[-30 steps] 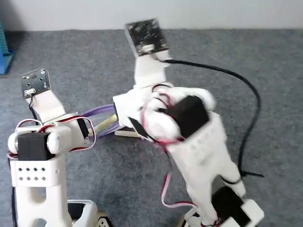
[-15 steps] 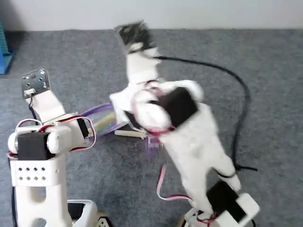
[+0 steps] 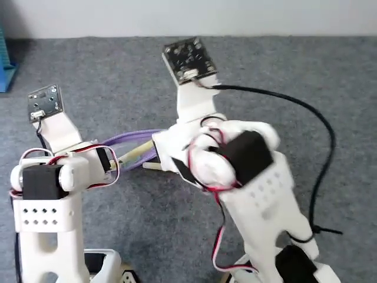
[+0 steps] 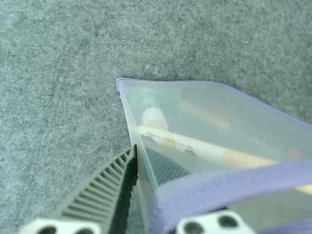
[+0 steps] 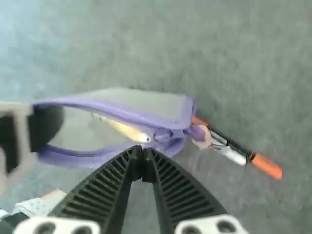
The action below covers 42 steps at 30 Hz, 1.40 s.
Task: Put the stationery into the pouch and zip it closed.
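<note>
A clear pouch with a purple zip edge (image 3: 131,140) is held up above the grey carpet between the two arms. Inside the pouch (image 4: 204,131) I see a cream pencil (image 4: 195,146) and pale items. My left gripper (image 4: 139,158) is shut on the pouch's end. My right gripper (image 5: 142,157) is shut at the purple lip (image 5: 112,111), just by the zip slider (image 5: 163,134); the mouth gapes between slider and left gripper. An orange-tipped pen (image 5: 236,155) lies on the carpet outside, beside the zip pull ring (image 5: 200,137). A pale stick (image 3: 158,167) shows under the right arm.
A black cable (image 3: 294,100) loops from the right arm's camera board (image 3: 188,59) across the carpet at right. A blue object (image 3: 5,65) stands at the far left edge. A pale wall runs along the back.
The right arm swung left, then back to the right and a little farther. The pouch's purple edge now stretches longer toward the right. The left arm has kept still.
</note>
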Tool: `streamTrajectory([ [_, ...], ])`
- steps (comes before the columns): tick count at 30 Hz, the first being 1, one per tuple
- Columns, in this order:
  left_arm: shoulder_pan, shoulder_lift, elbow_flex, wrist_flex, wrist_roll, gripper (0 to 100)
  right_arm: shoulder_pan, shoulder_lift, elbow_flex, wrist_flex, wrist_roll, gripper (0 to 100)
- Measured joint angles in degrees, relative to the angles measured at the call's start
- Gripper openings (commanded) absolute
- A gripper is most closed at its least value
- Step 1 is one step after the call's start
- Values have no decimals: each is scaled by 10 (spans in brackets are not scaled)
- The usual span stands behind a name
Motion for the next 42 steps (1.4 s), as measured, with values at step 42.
streamTrajectory([
  [42, -12, -30, -11, 0, 0, 12, -11, 44, -1, -118, 22, 8],
])
